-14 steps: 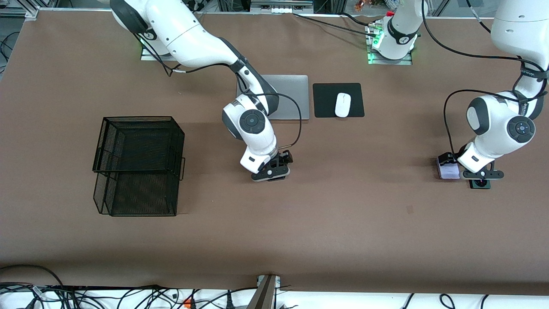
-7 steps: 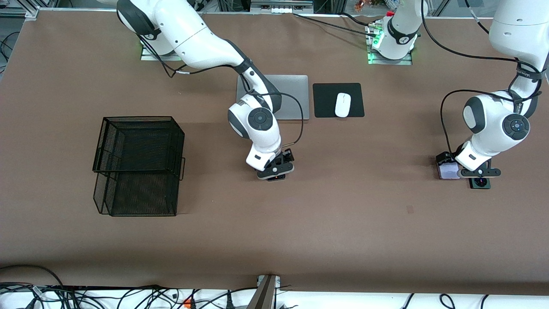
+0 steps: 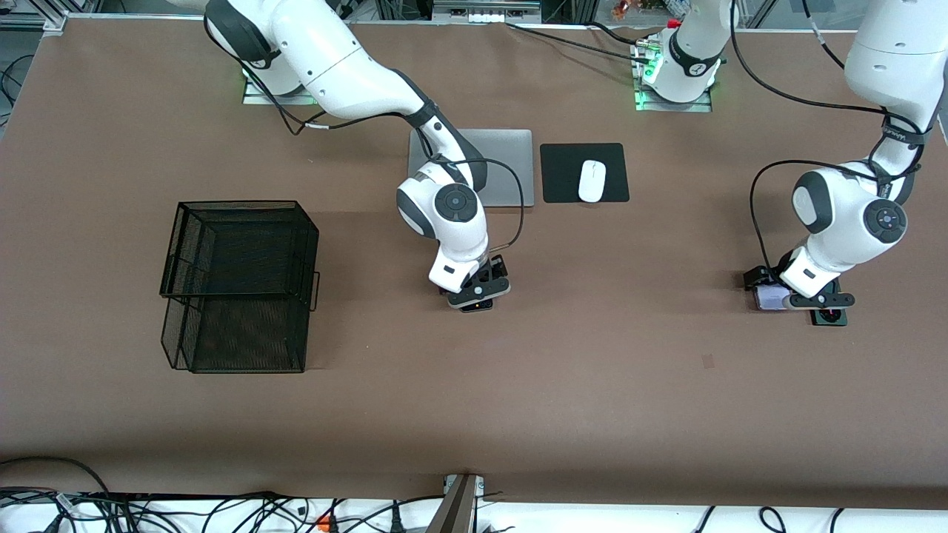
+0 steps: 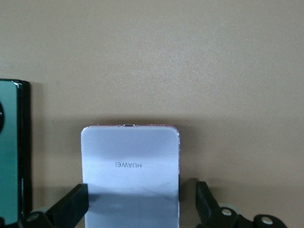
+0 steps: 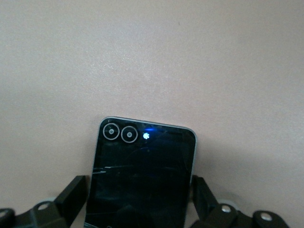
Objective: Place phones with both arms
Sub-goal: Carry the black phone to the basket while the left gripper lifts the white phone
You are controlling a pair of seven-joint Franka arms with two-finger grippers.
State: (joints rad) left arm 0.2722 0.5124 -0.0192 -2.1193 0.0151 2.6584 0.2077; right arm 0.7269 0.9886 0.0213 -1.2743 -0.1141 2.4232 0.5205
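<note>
Both arms are down at the table, each straddling a phone. Right gripper (image 3: 478,295) sits low over mid-table, nearer the front camera than the silver laptop (image 3: 489,166); in the right wrist view its fingers (image 5: 71,194) stand apart on either side of the black phone (image 5: 140,178), which lies flat, camera rings up. There's a sliver of gap on each side, so I read it as not clamped. Left gripper (image 3: 811,296) is low at the left arm's end of the table, spread around the lilac-white Huawei phone (image 4: 130,173), also flat on the brown table (image 3: 629,385); fingers (image 4: 73,206) just beside its long edges, apart from them. The dark green phone (image 4: 12,152) lies just beside the lilac one, a narrow strip of table between them, so that finger has little room on that side. Gripping across the short width makes sense: thin slabs, only the edges give purchase. My read is pre-grasp or just-released; can't tell which. The black mesh tray (image 3: 237,285) toward the right arm's end looks like the probable drop spot. The white mouse (image 3: 592,180) on its pad isn't involved.
</note>
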